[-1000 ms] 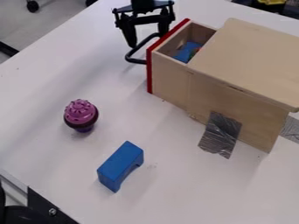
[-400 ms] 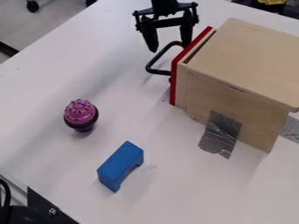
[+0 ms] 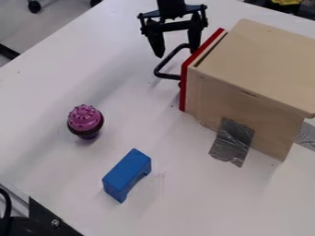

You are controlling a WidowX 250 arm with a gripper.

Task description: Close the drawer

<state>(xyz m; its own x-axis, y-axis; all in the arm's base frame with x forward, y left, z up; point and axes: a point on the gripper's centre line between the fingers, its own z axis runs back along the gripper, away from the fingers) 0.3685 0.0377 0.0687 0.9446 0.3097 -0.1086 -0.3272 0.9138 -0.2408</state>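
One black pincer hung at twelve o'clock over a white bench, its two fingers spread wide with nothing in their grip, the upper end of one handle appearing between them. One wooden drawer, nearly shut at one o'clock, sat in one wooden box, a narrow dark slot showing behind its single red front. The front faced ten o'clock, its top edge running from one to seven, while the drawer's long axis ran from ten to four, in line with the box. Two strips of gray tape were in view, one at four o'clock against the box's near side, the other at three. One pink-topped toy cupcake stood upright at nine o'clock, well apart from one blue block at seven, whose long axis pointed from one to seven. Beyond the bench, two dark wheels rested on a gray floor at eleven o'clock, and one yellow object lay at one.
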